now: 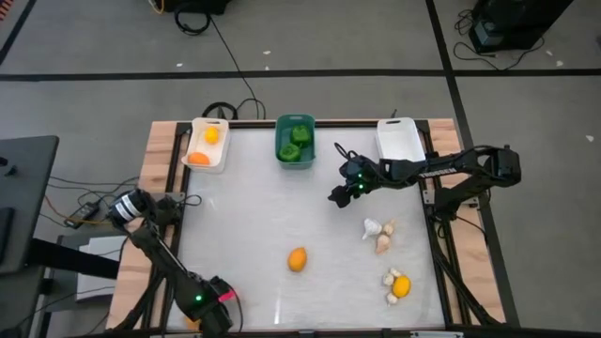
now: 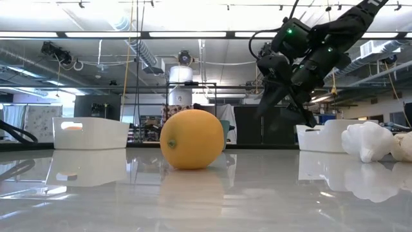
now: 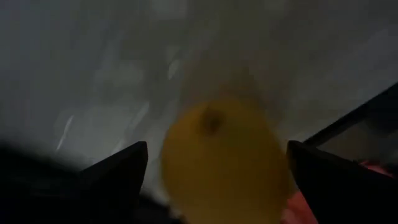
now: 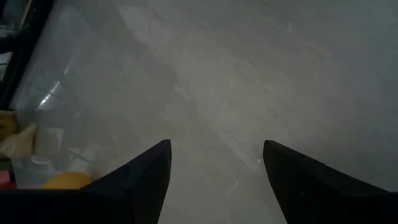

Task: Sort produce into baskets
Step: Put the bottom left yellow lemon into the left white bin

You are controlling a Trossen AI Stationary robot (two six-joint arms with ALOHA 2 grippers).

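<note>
White-topped desk (image 1: pixel 254 216) carries three baskets along its far edge: a white basket (image 1: pixel 208 145) with a yellow and an orange fruit inside, a teal basket (image 1: pixel 295 140) with green peppers (image 1: pixel 297 141), and another white basket (image 1: pixel 400 140). Over the right-centre, clear of the surface, hangs the right pincer (image 1: pixel 337 195), fingers spread and empty. At the near left corner sits the left pincer (image 1: pixel 214 305), released, with a yellow fruit (image 3: pixel 225 162) seen between its fingers. An orange fruit (image 1: pixel 297 259) lies alone near the middle. Garlic bulbs (image 1: pixel 379 233) rest right of it, more garlic (image 1: pixel 389 286) touching a yellow fruit (image 1: pixel 402 286) nearer the front.
</note>
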